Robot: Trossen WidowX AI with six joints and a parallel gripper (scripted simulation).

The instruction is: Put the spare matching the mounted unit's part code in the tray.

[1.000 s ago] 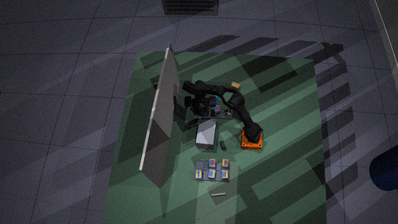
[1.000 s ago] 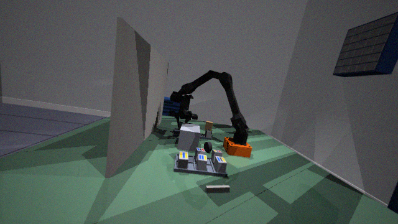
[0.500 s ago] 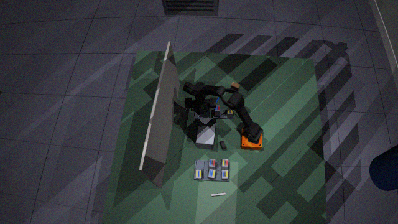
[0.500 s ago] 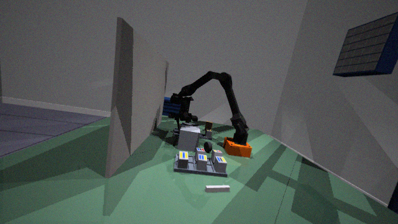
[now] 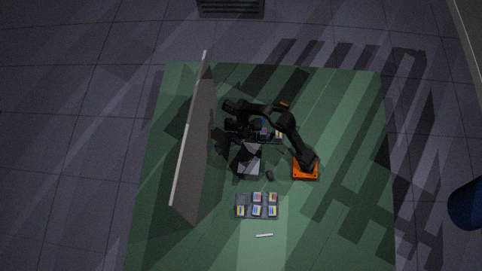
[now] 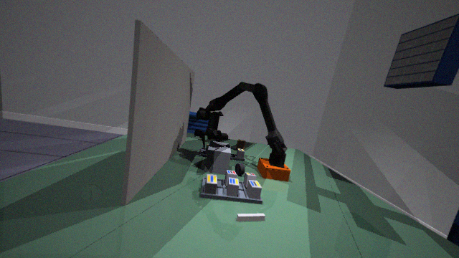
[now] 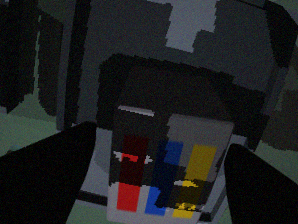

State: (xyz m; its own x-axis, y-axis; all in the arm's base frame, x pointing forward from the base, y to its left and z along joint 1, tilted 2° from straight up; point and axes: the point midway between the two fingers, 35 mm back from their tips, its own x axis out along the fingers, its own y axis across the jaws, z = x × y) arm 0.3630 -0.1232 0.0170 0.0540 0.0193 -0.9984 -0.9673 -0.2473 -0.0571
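In the wrist view a grey spare [image 7: 160,163] with red, blue and yellow stripes lies in the dark grey tray [image 7: 200,16], right under my gripper [image 7: 162,192]. The gripper is open, with a dark finger on each side of the spare and a gap to it. In the top and exterior views the gripper [image 5: 241,132] [image 6: 211,135] hangs low behind the grey mounted unit [image 5: 250,165] [image 6: 220,159], next to the tall panel. The tray and the spare are too dark to make out there.
A tall grey panel [image 5: 196,150] [image 6: 158,125] stands to the left. A rack [image 5: 241,199] [image 6: 229,197] holds several spares in front. Two more spares [image 5: 271,135] stand near the arm. There is also a white bar [image 5: 264,235] [image 6: 251,216], a small dark object [image 5: 269,175] and the orange arm base [image 5: 305,174] [image 6: 274,171].
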